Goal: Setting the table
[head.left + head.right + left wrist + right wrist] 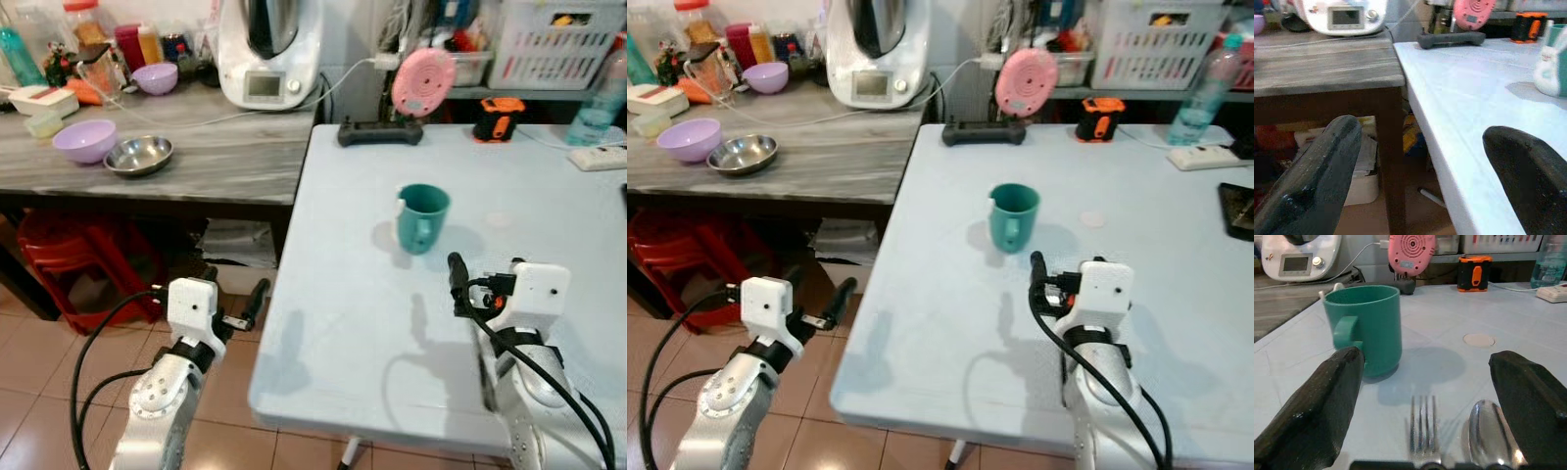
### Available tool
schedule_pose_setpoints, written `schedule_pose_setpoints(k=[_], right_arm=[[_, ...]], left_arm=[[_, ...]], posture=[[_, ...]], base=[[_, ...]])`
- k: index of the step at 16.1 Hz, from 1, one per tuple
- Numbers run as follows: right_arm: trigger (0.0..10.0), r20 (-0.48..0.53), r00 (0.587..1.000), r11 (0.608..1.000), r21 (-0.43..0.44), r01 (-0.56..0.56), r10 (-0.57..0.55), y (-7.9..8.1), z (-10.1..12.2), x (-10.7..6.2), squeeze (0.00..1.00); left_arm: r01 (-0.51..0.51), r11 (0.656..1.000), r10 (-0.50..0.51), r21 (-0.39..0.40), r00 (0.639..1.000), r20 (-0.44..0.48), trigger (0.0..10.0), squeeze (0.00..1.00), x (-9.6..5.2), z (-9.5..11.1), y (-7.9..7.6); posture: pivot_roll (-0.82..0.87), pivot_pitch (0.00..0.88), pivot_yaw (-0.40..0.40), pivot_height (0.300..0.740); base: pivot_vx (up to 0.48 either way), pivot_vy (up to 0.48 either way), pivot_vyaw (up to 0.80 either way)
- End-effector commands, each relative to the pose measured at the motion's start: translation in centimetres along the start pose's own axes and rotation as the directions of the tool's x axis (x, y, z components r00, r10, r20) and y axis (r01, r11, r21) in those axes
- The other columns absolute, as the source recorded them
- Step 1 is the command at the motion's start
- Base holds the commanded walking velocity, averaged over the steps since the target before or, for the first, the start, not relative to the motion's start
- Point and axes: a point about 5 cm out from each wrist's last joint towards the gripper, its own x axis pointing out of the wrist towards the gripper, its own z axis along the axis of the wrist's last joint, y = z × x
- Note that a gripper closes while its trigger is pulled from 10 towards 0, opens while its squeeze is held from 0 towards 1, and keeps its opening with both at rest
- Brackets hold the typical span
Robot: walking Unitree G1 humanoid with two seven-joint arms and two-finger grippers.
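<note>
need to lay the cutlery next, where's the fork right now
The fork lies on the white table just ahead of the open right gripper, beside the spoon, with the green mug standing beyond it.

The fork [1422,431] and spoon [1488,435] handles are cut off at the picture's edge

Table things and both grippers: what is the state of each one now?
Mug: upright on the table, handle toward the robot.
Fork: flat on the table, beside the spoon.
Spoon: flat on the table.
Right gripper: open, empty, above the cutlery.
Left gripper: open, empty, at the table edge.
</note>
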Motion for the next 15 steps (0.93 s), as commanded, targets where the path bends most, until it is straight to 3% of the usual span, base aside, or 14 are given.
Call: schedule_pose_setpoints(k=[1,5,7,10,15], right_arm=[[10.0,-0.019,0.999,0.999,-0.004,-0.035,0.035,0.7,-0.2,-0.3,0.00],[10.0,-0.100,0.994,0.998,-0.037,-0.048,0.044,0.5,-1.6,-1.4,0.00],[10.0,-0.160,0.987,0.997,-0.063,-0.034,0.023,-0.1,-2.6,-2.4,0.00],[10.0,-0.209,0.978,0.996,-0.081,-0.044,0.026,-0.7,-3.1,-3.0,0.00],[10.0,-0.298,0.954,0.995,-0.073,-0.066,0.042,-1.1,-4.4,-3.3,0.00]], left_arm=[[0.026,1.000,-0.025,0.012,1.000,-0.019,10.0,0.00,-0.7,-0.1,0.3],[0.098,0.995,-0.100,-0.028,0.991,-0.087,10.0,0.00,-1.7,-1.0,0.1],[0.224,0.973,-0.229,-0.054,0.967,-0.113,10.0,0.00,-2.4,-1.5,-1.0],[0.322,0.944,-0.328,-0.073,0.939,-0.099,10.0,0.00,-2.9,-1.4,-1.9],[0.372,0.925,-0.377,-0.076,0.922,-0.085,10.0,0.00,-2.9,-1.3,-2.0]], posture=[[-0.07,0.000,0.051,0.740],[-0.08,0.000,0.048,0.740],[-0.08,0.000,0.046,0.740],[-0.08,0.000,0.046,0.740],[-0.09,0.000,0.049,0.740]], base=[[0.000,0.000,0.00],[0.000,0.000,0.00],[0.000,0.000,0.00],[0.000,0.000,0.00],[0.000,0.000,0.00]])
